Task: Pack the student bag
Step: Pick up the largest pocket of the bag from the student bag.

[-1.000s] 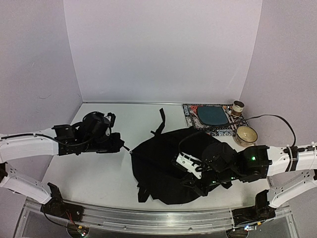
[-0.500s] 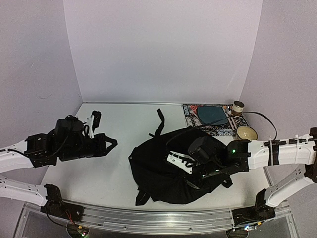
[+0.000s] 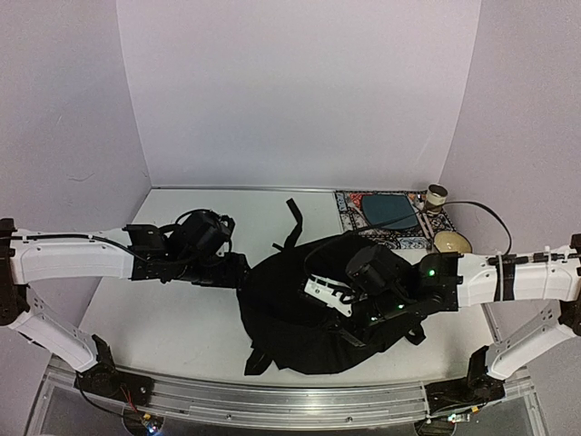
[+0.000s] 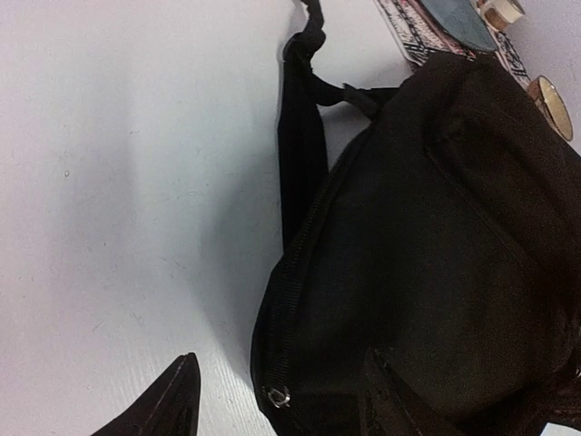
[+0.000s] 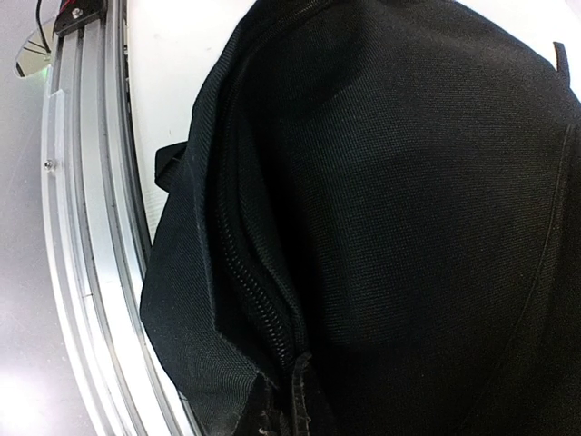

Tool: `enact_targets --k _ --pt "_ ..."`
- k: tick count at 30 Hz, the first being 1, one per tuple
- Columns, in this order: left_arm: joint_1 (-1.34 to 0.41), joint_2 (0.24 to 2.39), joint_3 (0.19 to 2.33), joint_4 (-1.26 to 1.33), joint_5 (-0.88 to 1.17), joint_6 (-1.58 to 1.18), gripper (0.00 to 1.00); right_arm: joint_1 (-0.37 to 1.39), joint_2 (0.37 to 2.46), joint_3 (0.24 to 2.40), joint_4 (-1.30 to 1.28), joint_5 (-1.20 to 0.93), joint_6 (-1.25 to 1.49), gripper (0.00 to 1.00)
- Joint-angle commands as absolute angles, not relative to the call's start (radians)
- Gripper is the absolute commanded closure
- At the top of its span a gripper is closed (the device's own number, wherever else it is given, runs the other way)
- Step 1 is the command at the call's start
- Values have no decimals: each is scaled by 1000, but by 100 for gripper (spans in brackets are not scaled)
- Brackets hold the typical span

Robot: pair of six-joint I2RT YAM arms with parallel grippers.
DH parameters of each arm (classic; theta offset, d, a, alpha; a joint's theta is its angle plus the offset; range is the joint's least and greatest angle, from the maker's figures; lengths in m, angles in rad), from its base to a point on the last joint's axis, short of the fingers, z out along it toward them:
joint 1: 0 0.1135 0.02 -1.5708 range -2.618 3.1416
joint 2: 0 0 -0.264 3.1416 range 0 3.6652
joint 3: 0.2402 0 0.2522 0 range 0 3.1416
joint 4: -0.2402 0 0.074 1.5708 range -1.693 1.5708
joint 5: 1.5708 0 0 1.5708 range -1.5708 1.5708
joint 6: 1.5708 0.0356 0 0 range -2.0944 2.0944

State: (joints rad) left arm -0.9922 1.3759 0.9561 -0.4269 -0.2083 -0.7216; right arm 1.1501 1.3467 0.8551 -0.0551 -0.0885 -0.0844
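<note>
From my screen, the left arm reaches in from the left side over the white table [image 3: 163, 318]. The left gripper [image 3: 236, 271] is just beside the left edge of the student bag [image 3: 300, 336]. In its wrist camera its fingers [image 4: 174, 404] are spread wide and hold nothing. One tip is over bare table, and the other is hard to pick out against the dark cloth. A small metal zip ring [image 4: 277, 395] on the bag's edge sits between them.

The bag is a big, soft, black lump in the middle of the table, nearer the front than the back. One strap [image 3: 292, 227] lies flat and points to the far side. The bag's near edge comes close to the metal rail [image 3: 272, 400].

The right arm comes in from the right and lies across the top of the bag. The right gripper [image 3: 343, 309] is clenched tight. In its wrist view the zip [image 5: 263, 300] runs right down into the fingers, and they seem to pinch a bunched fold of the bag there (it is black on black, so I cannot tell which bit exactly).

At the far right is a patterned mat [image 3: 345, 202] with a blue plate [image 3: 388, 213] on it. A small cup [image 3: 437, 194] stands at the mat's right end, and a bowl [image 3: 451, 242] sits nearer.
</note>
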Motion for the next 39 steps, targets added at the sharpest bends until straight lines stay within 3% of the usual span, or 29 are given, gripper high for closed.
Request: enact_targets --k 1,5,9,13,24,31,39 --pt "-952 1369 976 -439 -125 -739 34 1143 1297 867 -47 -89 -42 93" --pt "-951 1334 914 -431 -77 -846 28 1142 1312 914 -50 -90 -5 74" --pt "-953 1311 845 -354 -28 -908 27 1141 1349 997 -60 -100 66 46" --pt "-953 1277 787 -293 -26 -962 27 1125 1422 1113 -72 -93 139 31" --pt "-955 1246 659 -25 56 -1020 33 1032 1831 1538 -143 -96 314 35" --pt "-955 1276 642 22 79 -1011 35 1019 1995 1670 -149 -124 356 37" --pt "-954 1311 627 57 103 -1002 47 1018 2124 1766 -147 -162 378 39"
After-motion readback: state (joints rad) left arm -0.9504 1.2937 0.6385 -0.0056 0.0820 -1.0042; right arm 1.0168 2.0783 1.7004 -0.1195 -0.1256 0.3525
